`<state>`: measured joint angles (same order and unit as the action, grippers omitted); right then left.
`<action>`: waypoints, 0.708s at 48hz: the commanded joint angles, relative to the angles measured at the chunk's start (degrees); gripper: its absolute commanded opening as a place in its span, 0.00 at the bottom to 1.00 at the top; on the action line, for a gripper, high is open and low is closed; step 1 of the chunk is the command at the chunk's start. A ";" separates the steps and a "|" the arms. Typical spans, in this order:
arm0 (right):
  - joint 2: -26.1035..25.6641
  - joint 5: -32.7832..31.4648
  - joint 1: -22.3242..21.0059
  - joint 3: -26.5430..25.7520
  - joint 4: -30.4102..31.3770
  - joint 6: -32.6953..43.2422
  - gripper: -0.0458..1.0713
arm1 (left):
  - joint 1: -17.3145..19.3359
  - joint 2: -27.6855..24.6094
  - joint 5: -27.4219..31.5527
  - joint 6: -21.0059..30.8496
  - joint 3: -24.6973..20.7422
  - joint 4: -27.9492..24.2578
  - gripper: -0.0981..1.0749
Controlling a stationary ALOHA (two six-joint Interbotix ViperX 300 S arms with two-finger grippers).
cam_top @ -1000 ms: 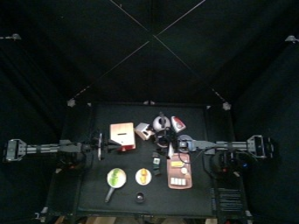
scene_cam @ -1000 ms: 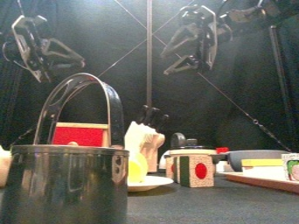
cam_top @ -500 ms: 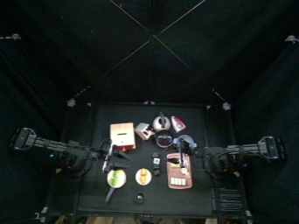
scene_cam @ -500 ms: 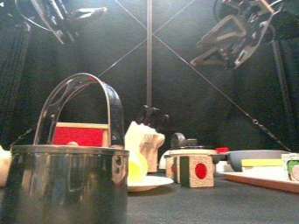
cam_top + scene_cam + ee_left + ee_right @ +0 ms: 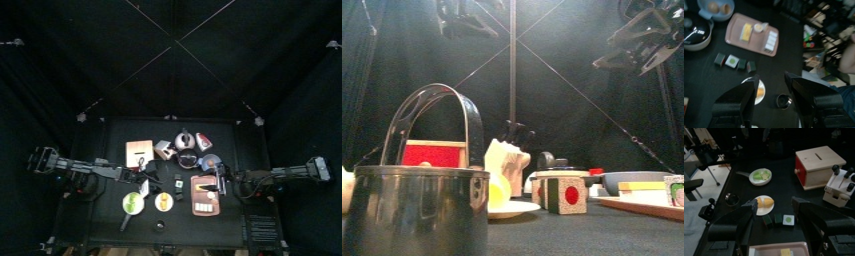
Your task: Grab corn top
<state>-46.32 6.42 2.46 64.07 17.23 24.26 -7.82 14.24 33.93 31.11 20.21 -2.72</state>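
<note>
Left gripper (image 5: 769, 97) hangs above the table, jaws spread wide and empty. The corn (image 5: 760, 93) lies on its small white plate (image 5: 755, 83), showing right in the gap between those jaws but well below them. In the right wrist view the corn (image 5: 766, 202) lies lengthwise across the plate, ends pointing sideways. Right gripper (image 5: 774, 210) is wide too, also empty. Risk: dropping in with jaws along the cob's length would straddle it badly and skid it off the plate. The green piece (image 5: 761, 175) sits near; easy to mistake.
</note>
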 commanded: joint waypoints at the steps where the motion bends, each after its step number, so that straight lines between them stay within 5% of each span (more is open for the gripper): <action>1: 0.00 -1.41 0.18 -0.53 -0.18 0.00 0.84 | -0.18 -5.19 8.53 4.31 -6.68 -4.39 0.80; 10: 0.00 -4.83 0.18 0.18 -0.35 0.00 0.84 | -2.90 -13.62 21.97 21.53 -13.27 -16.96 0.80; 19: -0.26 -5.89 0.18 0.97 -2.90 0.00 0.84 | -7.03 -17.49 26.81 36.74 -14.06 -28.39 0.80; 26: -0.62 -7.73 0.18 1.14 -3.60 0.00 0.84 | -8.17 -19.69 26.89 45.79 -12.13 -29.44 0.81; 34: -0.62 -8.35 0.18 1.14 -3.69 0.00 0.84 | -8.17 -21.27 23.64 47.55 -11.07 -27.95 0.83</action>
<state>-47.02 -1.85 2.55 65.83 13.62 24.26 -16.08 -7.21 59.50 78.31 9.58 -31.46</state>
